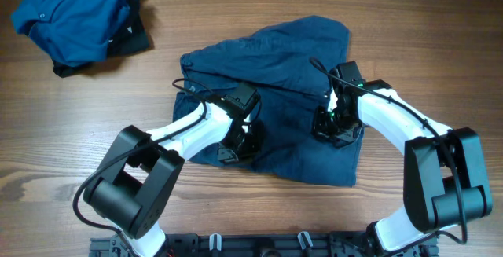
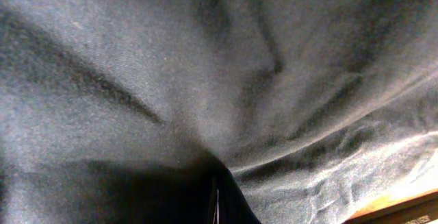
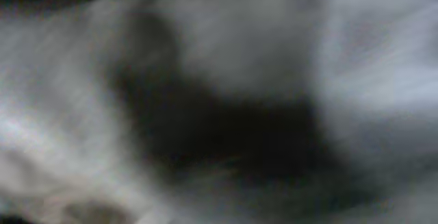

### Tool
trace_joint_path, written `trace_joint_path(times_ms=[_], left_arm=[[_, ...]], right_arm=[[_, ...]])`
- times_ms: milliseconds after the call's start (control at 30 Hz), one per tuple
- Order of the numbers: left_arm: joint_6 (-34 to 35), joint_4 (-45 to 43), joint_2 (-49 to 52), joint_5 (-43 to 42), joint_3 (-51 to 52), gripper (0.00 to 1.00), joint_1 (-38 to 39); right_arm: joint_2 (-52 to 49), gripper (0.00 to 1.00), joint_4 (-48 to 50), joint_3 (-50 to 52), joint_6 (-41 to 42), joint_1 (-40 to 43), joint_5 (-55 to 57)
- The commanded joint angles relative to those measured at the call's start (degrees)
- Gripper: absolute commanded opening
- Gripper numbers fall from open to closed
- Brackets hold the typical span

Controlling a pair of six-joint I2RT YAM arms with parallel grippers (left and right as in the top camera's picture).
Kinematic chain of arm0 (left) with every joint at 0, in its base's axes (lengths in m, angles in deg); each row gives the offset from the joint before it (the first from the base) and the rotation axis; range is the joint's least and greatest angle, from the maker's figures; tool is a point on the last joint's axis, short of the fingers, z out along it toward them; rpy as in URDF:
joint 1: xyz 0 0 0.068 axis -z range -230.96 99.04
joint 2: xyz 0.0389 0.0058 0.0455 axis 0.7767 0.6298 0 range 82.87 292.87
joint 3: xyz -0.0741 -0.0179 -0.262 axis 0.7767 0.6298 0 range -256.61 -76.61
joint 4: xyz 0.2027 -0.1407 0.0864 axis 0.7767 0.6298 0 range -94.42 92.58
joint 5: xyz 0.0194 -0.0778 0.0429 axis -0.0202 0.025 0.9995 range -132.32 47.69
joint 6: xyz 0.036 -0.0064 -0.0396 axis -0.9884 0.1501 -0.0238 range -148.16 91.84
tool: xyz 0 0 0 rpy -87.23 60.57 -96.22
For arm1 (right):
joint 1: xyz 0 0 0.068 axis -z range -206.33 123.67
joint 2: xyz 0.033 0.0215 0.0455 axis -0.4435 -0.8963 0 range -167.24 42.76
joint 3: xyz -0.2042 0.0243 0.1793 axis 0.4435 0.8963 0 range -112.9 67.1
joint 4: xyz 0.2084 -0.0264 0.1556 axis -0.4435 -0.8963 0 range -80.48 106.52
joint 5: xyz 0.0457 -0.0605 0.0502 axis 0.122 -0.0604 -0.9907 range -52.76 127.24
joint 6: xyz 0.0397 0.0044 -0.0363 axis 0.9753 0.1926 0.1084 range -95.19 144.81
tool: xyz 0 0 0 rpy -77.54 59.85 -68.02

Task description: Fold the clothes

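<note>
The dark navy shorts (image 1: 283,60) lie rumpled in the middle of the table. My left gripper (image 1: 236,143) is down on their lower left part. In the left wrist view the cloth (image 2: 205,66) fills the frame, and the dark fingers (image 2: 217,207) are closed to a thin slit with cloth gathered at them. My right gripper (image 1: 334,127) is down on the shorts' right edge. The right wrist view is blurred, showing only cloth (image 3: 369,46) very close, and its fingers cannot be made out. The brighter blue shirt (image 1: 71,13) lies bunched at the far left corner.
A black garment (image 1: 134,37) pokes out from under the shirt. The wooden table (image 1: 440,45) shows to the right of the shorts. A dark rail (image 1: 275,245) runs along the front edge between the arm bases.
</note>
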Motion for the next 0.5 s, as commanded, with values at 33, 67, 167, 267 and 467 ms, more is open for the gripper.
trace_joint_path(times_ms=[33, 67, 167, 267, 467], left_arm=[[1.6, 2.8, 0.7, 0.2, 1.6, 0.04, 0.9], [2.5, 3.1, 0.7, 0.1, 1.6, 0.04, 1.6], [4.6, 2.8, 0.2, 0.2, 1.6, 0.04, 3.8], [6.6, 2.1, -1.2, 0.2, 1.6, 0.04, 5.9], [8.8, 1.4, -5.8, 1.9, 1.6, 0.04, 7.7]], right_arm=[[-0.7, 0.04, -0.7, 0.2, 6.3, 0.3, 11.3], [-0.7, 0.04, -0.5, 0.2, 7.2, 0.7, 12.5], [-0.7, 0.04, 0.6, 0.2, 7.9, 3.1, 13.2], [-0.7, 0.04, 1.5, 0.2, 7.6, 6.4, 13.1], [-0.7, 0.04, 0.7, -2.4, 1.8, 13.4, 12.9]])
